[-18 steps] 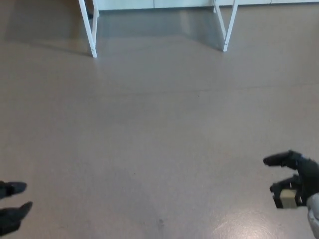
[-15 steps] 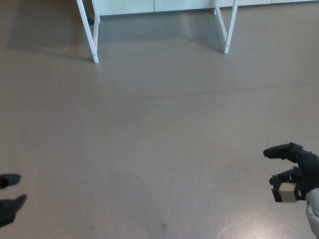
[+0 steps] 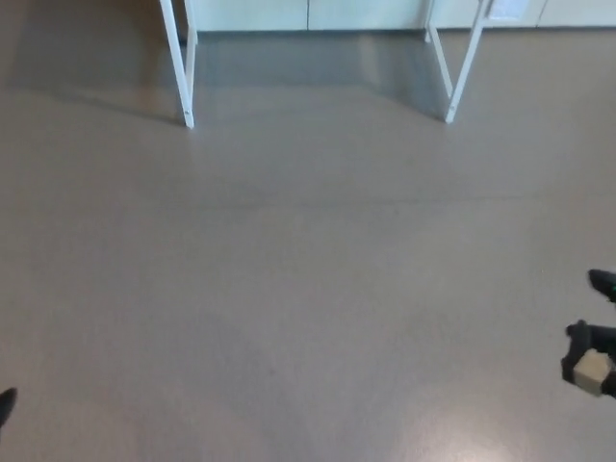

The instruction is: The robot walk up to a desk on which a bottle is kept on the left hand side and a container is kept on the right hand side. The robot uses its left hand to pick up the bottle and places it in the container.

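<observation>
Neither bottle nor container is showing — only white desk legs (image 3: 183, 67) and cabinet fronts far ahead of the black right hand (image 3: 595, 354), apparently spread with a small beige block in its fingers, its left partner (image 3: 5, 404) barely peeking in, unreadable — so grip planning is waiting.

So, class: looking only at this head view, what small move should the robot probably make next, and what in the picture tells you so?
Probably keep walking forward. Only the white desk legs and cabinet fronts show at the top of the picture, across a stretch of bare floor; neither bottle nor container is in view. The right hand and left hand sit at the picture's edges, the right with a small beige block in its fingers.
</observation>
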Motion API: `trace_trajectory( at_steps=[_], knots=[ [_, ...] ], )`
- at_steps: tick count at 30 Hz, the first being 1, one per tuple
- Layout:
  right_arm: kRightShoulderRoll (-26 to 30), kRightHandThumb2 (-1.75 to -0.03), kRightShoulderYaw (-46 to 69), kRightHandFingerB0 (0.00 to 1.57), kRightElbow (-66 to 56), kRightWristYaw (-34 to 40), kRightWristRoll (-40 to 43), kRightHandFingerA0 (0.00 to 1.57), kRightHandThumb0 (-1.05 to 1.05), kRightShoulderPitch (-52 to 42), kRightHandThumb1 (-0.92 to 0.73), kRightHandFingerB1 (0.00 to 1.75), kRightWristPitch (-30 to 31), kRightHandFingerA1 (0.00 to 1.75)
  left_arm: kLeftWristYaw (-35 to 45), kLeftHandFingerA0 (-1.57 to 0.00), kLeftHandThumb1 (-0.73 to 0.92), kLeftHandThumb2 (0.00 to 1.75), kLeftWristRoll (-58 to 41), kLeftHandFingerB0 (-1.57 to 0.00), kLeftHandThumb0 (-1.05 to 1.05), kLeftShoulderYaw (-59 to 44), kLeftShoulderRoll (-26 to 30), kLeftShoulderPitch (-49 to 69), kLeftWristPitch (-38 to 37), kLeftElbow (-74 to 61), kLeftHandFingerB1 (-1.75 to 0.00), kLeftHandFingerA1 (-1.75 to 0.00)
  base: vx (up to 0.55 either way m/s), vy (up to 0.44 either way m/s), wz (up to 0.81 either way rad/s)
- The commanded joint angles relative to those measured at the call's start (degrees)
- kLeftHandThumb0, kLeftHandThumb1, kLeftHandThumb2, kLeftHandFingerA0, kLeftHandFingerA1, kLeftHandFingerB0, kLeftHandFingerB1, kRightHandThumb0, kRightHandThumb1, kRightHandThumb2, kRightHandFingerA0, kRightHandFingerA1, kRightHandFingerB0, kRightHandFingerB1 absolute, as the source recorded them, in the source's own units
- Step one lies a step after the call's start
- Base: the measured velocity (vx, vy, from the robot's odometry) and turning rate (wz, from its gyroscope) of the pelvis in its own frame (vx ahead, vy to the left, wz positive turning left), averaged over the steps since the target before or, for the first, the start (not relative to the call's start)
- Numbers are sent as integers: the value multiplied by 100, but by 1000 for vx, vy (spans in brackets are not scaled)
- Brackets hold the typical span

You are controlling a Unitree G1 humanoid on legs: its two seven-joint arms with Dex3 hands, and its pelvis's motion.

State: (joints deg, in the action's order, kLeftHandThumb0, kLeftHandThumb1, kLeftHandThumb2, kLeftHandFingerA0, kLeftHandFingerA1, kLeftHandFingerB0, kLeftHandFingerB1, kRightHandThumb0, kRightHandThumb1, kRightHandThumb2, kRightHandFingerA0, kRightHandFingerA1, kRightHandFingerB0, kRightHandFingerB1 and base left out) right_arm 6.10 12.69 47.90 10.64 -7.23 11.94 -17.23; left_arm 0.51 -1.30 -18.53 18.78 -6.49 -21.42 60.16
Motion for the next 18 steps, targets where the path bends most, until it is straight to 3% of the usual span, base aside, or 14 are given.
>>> trace_trajectory(
  at_steps=[1,7,13,18],
  knots=[
    [48,-123,251,5,-274,-106,447,31,-27,-696,-54,60,-310,77,511,-47,55,57,-425,-43,-19,-252,69,350,-477,164,-44,-52,229,-11,5],
    [14,-125,184,6,-522,-273,482,32,-29,-1216,-50,61,-492,77,647,-50,57,56,-401,-41,-14,-216,98,602,-321,76,-41,-48,253,-92,9],
    [9,-128,204,0,-699,-418,621,30,-23,-1518,-51,59,-551,78,726,-52,60,57,-410,-41,-12,-173,78,785,-300,-74,-40,-49,312,-232,31],
    [54,-130,221,0,-637,-486,678,32,-26,-1759,-50,60,-728,82,789,-56,61,57,-399,-41,-13,-137,64,984,-394,-58,-41,-49,311,-192,-2]
  ],
)
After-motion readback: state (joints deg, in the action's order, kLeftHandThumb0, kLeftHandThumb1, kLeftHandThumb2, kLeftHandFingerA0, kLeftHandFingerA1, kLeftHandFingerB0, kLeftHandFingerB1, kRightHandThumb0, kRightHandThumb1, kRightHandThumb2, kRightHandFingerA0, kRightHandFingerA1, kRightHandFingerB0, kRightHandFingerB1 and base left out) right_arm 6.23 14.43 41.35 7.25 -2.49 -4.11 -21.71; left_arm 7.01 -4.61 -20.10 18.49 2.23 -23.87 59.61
